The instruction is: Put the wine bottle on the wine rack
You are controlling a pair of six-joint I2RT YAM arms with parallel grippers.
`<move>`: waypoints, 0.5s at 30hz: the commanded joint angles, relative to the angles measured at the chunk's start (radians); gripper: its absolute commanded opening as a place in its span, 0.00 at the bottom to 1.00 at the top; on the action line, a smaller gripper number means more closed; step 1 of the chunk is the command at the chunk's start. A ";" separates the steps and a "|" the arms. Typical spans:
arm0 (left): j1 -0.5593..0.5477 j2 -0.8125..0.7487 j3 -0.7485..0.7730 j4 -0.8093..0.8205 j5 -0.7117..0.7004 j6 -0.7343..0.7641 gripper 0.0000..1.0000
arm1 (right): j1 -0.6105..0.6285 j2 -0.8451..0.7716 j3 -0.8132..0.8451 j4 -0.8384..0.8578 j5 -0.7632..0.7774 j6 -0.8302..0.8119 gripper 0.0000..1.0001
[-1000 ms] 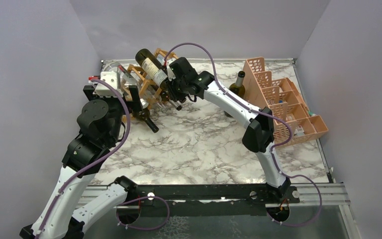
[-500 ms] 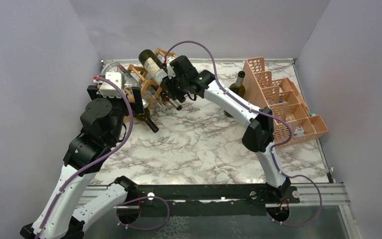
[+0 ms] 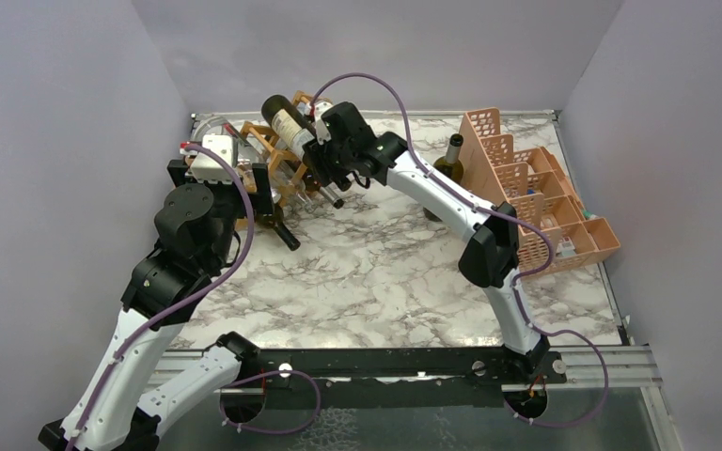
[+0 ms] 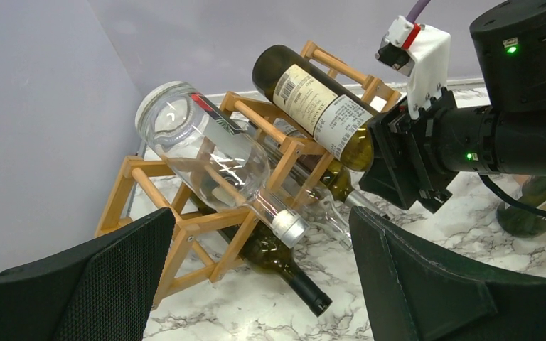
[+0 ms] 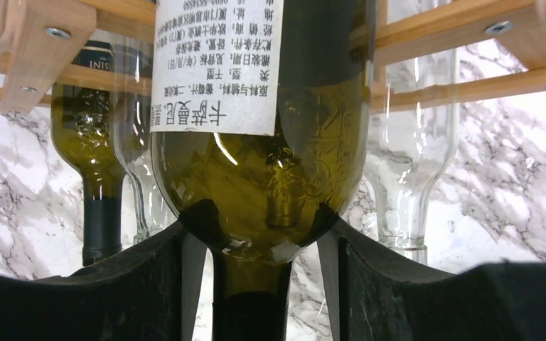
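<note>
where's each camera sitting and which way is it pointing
top external: above and behind the arm bases, looking down at the table; both arms show, left gripper and right gripper at the wine rack.
left wrist: on the left arm, facing the rack's front; its open fingers frame the bottom corners, right gripper at right.
right wrist: just above the green bottle, looking down across it at the rack; its fingers flank the neck.
shared: all three show the green bottle on the rack's top row.
</note>
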 commanded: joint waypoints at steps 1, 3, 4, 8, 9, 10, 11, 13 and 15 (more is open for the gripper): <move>0.004 0.006 -0.004 0.003 0.026 0.002 0.99 | -0.008 -0.075 -0.015 0.081 0.047 0.012 0.61; 0.003 0.005 -0.005 0.003 0.028 0.000 0.99 | -0.009 -0.091 -0.035 0.106 0.052 0.020 0.65; 0.003 0.004 -0.004 0.003 0.030 0.000 0.99 | -0.009 -0.100 -0.048 0.117 0.054 0.023 0.67; 0.003 0.000 -0.006 0.002 0.035 -0.002 0.99 | -0.010 -0.147 -0.096 0.163 0.059 0.038 0.71; 0.003 -0.002 -0.007 0.001 0.037 -0.003 0.99 | -0.011 -0.164 -0.115 0.182 0.060 0.044 0.72; 0.004 -0.004 -0.007 0.001 0.038 -0.003 0.99 | -0.012 -0.187 -0.144 0.207 0.060 0.050 0.72; 0.003 -0.006 -0.007 0.002 0.041 -0.003 0.99 | -0.012 -0.210 -0.176 0.237 0.063 0.056 0.72; 0.003 -0.011 -0.007 0.002 0.047 -0.005 0.99 | -0.014 -0.268 -0.249 0.298 0.068 0.070 0.73; 0.004 -0.018 -0.010 0.003 0.068 -0.002 0.99 | -0.014 -0.337 -0.331 0.358 0.085 0.080 0.73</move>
